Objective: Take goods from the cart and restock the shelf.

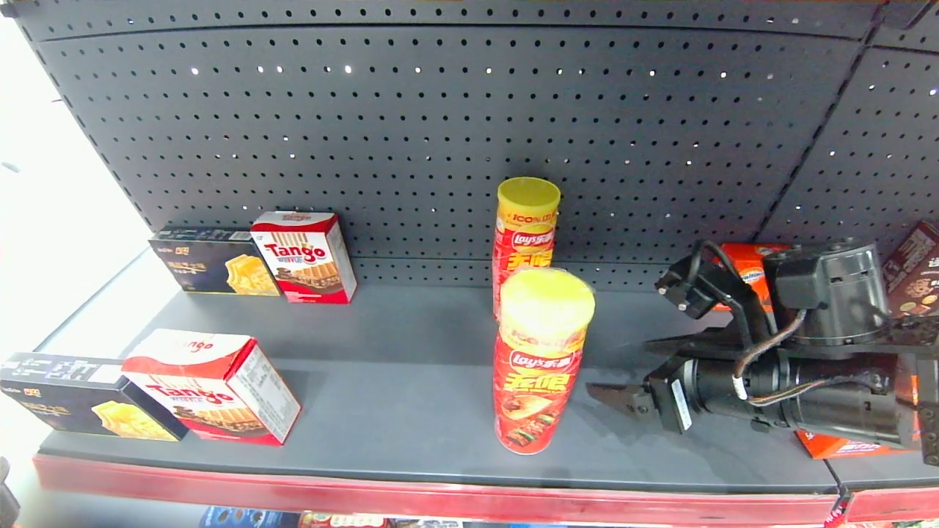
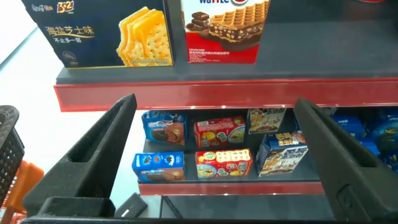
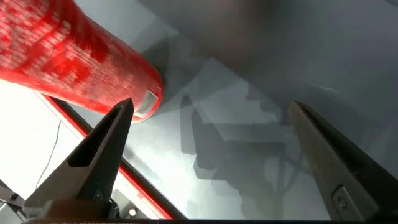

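Shelf: dark grey shelf (image 1: 381, 396), pegboard back, red front lip.
Spot: chip can (image 1: 541, 367) stands upright near the lip, a second can (image 1: 525, 235) behind it.
Looks: red tube, yellow lid.
Handling: probably light, stiffish, glossy and tippy, so grab mid-body, not the lid.
Right gripper (image 1: 620, 367): jaws spread and empty, beside the can, not touching.
Left gripper (image 2: 214, 102): jaws spread, empty.

The right arm (image 1: 807, 400) lies nearly level, coming in from the robot's right, with a cable looping over its black wrist (image 1: 741, 359) (the camera housing sits on top). The right gripper (image 1: 632, 374) points toward the robot's left, its two dark fingers (image 3: 102, 155) spread wide apart. The left gripper (image 2: 216, 102) is spread too, its black fingers (image 2: 93, 155) well apart.
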`<state>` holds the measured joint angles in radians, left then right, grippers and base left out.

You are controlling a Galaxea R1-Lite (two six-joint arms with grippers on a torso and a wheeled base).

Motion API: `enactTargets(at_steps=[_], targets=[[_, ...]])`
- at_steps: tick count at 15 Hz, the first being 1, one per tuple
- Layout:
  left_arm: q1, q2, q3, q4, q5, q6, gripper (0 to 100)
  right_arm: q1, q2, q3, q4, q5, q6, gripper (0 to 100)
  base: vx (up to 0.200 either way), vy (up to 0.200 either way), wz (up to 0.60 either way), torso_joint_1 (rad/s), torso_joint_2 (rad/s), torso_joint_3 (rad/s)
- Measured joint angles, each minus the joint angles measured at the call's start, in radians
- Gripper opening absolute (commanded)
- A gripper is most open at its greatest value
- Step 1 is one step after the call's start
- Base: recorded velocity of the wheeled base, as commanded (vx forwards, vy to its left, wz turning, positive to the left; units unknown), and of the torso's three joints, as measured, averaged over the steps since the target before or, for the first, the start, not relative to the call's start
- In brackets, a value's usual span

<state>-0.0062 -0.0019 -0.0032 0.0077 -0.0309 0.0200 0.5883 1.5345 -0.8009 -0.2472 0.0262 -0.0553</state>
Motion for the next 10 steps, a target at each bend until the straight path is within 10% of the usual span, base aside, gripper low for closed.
enactTargets(at_steps=[10], targets=[[0.000, 0.000, 0.001, -0.001, 0.003, -0.004, 100, -0.229, -0.280, 0.124, 0.002, -0.002, 0.000, 100, 0.000, 0.000, 0.00, 0.000, 0.00, 0.000]])
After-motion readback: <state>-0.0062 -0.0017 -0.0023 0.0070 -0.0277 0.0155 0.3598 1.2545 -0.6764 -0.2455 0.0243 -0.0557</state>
